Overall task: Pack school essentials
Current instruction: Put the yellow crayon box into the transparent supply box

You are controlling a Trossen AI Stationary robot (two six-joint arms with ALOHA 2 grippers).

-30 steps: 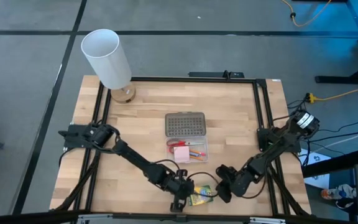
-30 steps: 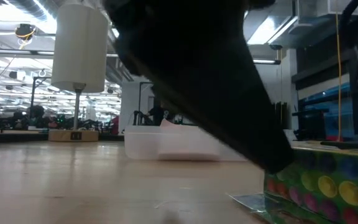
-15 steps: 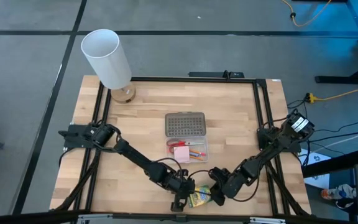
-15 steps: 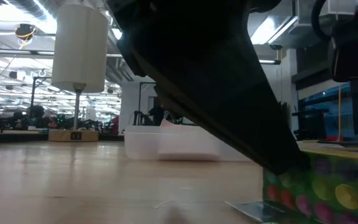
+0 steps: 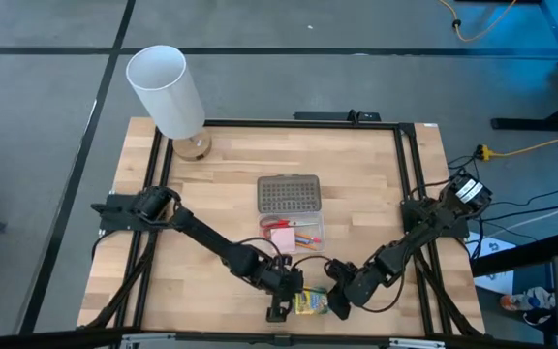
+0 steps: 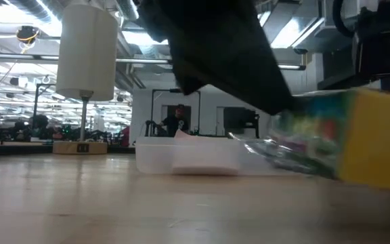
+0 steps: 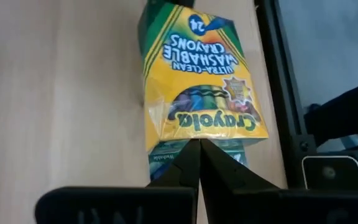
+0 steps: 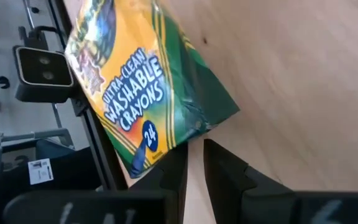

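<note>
The yellow-green crayon box [image 5: 310, 303] is near the table's near edge, between my two grippers. In the low view the crayon box [image 6: 344, 142] hangs tilted above the wood. My left gripper [image 5: 284, 296] is shut on its left end. My right gripper [image 5: 336, 301] stands at the box's right end [image 8: 148, 140], fingers a narrow gap apart with bare wood between them; I cannot tell whether they touch it. The clear case [image 5: 294, 234] holds the pink sticky-note pad, red-handled scissors and orange pencils. My left gripper pinches the crayon box by its yellow top end between both fingers, which lie along the box's length. The box is lifted clear of the table and tilted, reaching away from the fingers toward the table's right.
The grey dotted lid [image 5: 289, 193] lies just beyond the clear case at mid-table. The tall white cylinder [image 5: 166, 92] stands on a wooden base at the far left corner. A black frame rail [image 7: 272, 74] runs along the near edge beside the box. Bare wood lies left of the case.
My right gripper has moved toward the table's left, up to the crayon box's right end. My left gripper has raised the box: it lay on the table a second ago and now hangs tilted, clear of the wood.
</note>
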